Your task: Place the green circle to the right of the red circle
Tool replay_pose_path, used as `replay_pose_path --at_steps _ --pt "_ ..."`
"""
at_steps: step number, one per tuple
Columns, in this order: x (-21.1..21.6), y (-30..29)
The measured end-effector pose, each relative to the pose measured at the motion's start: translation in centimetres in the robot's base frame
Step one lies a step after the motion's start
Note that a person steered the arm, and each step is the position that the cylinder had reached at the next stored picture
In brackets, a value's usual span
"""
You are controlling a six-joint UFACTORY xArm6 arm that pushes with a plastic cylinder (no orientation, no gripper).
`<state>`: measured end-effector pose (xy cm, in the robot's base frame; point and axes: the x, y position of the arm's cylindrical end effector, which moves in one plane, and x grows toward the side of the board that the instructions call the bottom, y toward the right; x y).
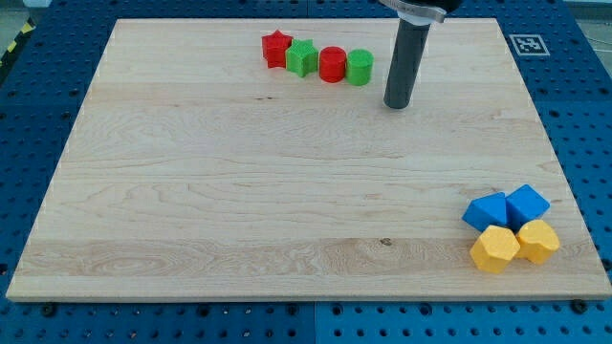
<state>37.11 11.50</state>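
The green circle [360, 67] stands near the view's top, touching the right side of the red circle [332, 64]. My tip [398, 104] is on the board a little to the right of and below the green circle, apart from it. To the left of the red circle are a green star [302, 58] and a red star [276, 49], so the four blocks form a row.
A cluster sits at the view's bottom right: two blue blocks [486, 211] [527, 204] above two yellow blocks [494, 248] [537, 241]. The wooden board [239, 191] lies on a blue pegboard. A marker tag [528, 44] is at its top right corner.
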Motion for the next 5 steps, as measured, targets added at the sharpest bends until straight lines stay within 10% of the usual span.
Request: replay_pose_path --at_steps 5 --pt "4.9 10.6"
